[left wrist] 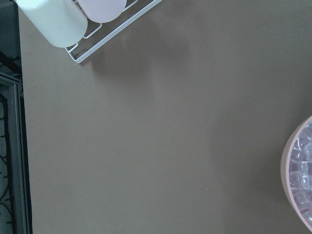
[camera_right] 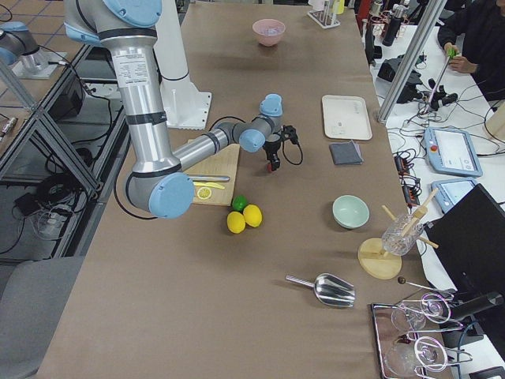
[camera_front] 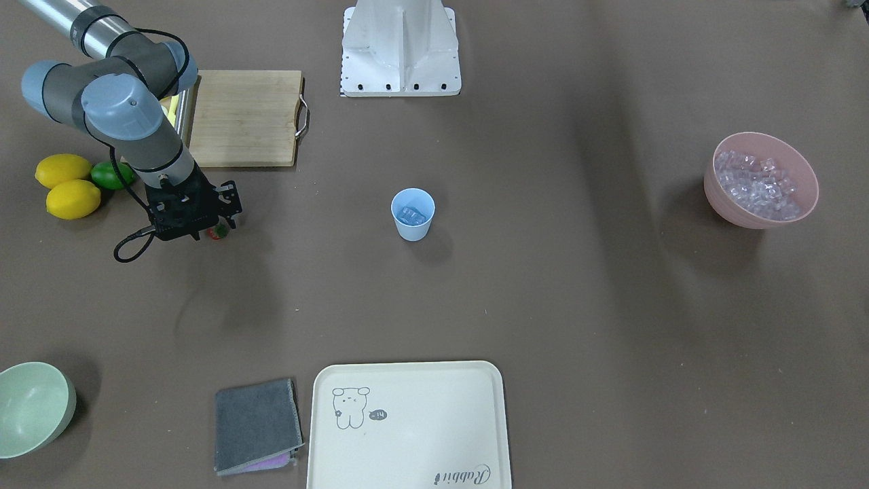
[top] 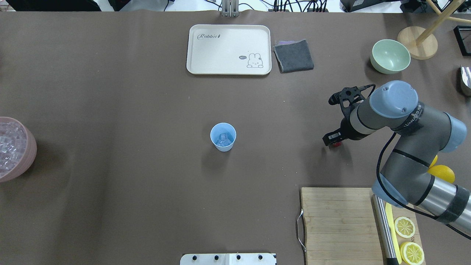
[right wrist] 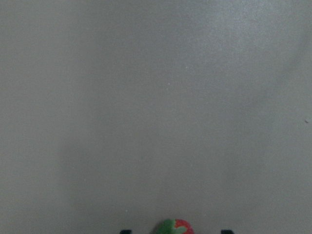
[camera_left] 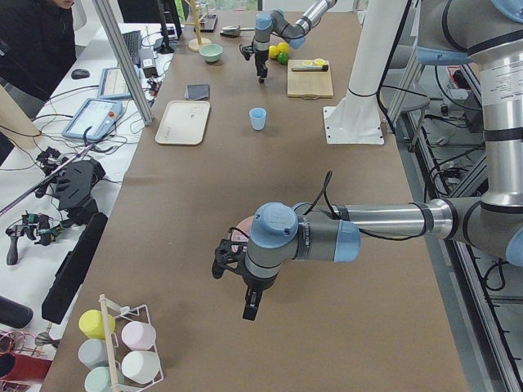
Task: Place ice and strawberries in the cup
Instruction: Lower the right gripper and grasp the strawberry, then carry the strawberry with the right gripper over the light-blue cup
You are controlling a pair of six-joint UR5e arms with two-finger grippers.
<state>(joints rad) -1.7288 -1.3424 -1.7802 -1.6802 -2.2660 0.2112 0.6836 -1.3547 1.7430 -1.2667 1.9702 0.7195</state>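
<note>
Upright cup (camera_front: 413, 233) with ice (camera_front: 411, 216), strawberry (camera_front: 218, 232) apart

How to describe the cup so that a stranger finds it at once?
In front of the robot's white base, mid-table, the cup stands alone. Unlike the pink bowl and green bowl, it is a small light blue tumbler, ice inside.

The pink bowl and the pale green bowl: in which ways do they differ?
The pink bowl holds ice; the pale green bowl is empty. The pink bowl stands at the robot's left end, the pale green bowl at its right. Both are round and plain.
</note>
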